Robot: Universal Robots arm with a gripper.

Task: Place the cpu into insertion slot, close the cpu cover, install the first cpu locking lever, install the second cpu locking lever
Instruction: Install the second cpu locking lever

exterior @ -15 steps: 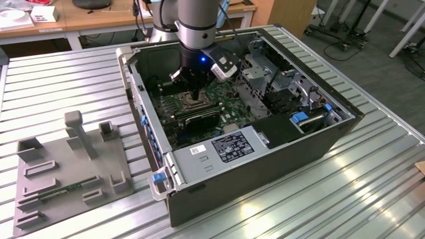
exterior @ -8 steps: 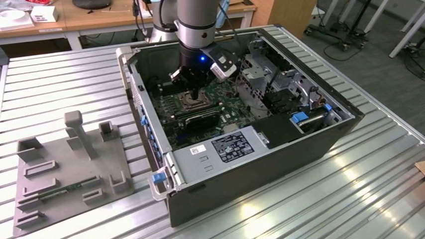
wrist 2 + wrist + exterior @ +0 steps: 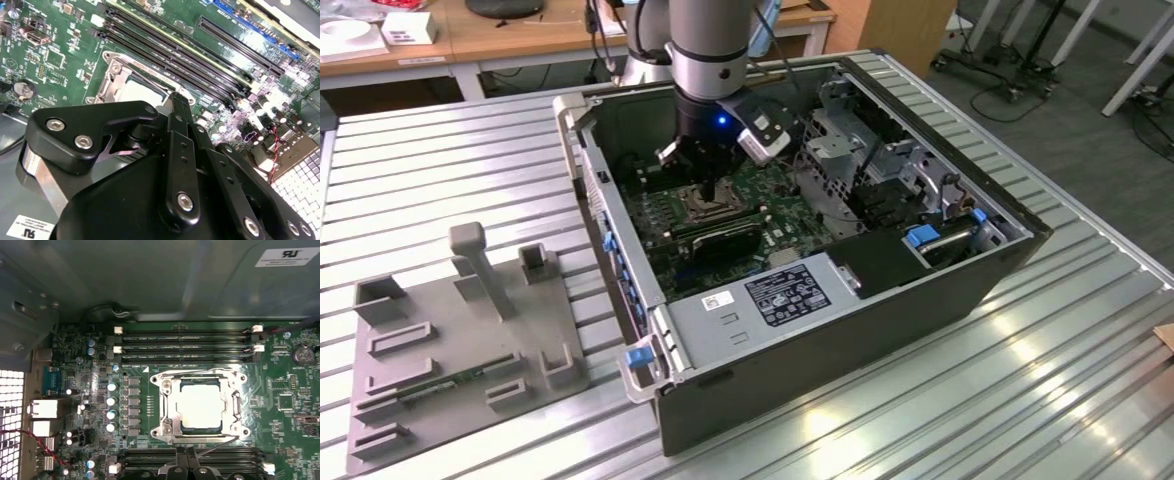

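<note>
The cpu (image 3: 200,405) lies flat in the insertion slot (image 3: 239,426) on the green motherboard, its pale metal top showing. Around it the cpu cover (image 3: 169,407) lies down as a silvery frame. One thin wire locking lever (image 3: 200,371) runs along the slot's edge beside the memory slots. The other lever (image 3: 216,443) slants along the opposite edge toward my gripper (image 3: 185,456). In the second wrist view my gripper (image 3: 178,100) is shut, its tips right at the slot's edge beside the cpu (image 3: 140,91) and cover (image 3: 111,80). In the exterior view the gripper (image 3: 707,193) reaches down into the case over the slot (image 3: 703,210).
The open computer case (image 3: 854,300) stands on a slatted metal table, with its walls, drive cages and cables close around the arm. Long black memory slots (image 3: 185,342) flank the socket. A grey fixture plate (image 3: 454,340) with holders lies on the exterior view's left.
</note>
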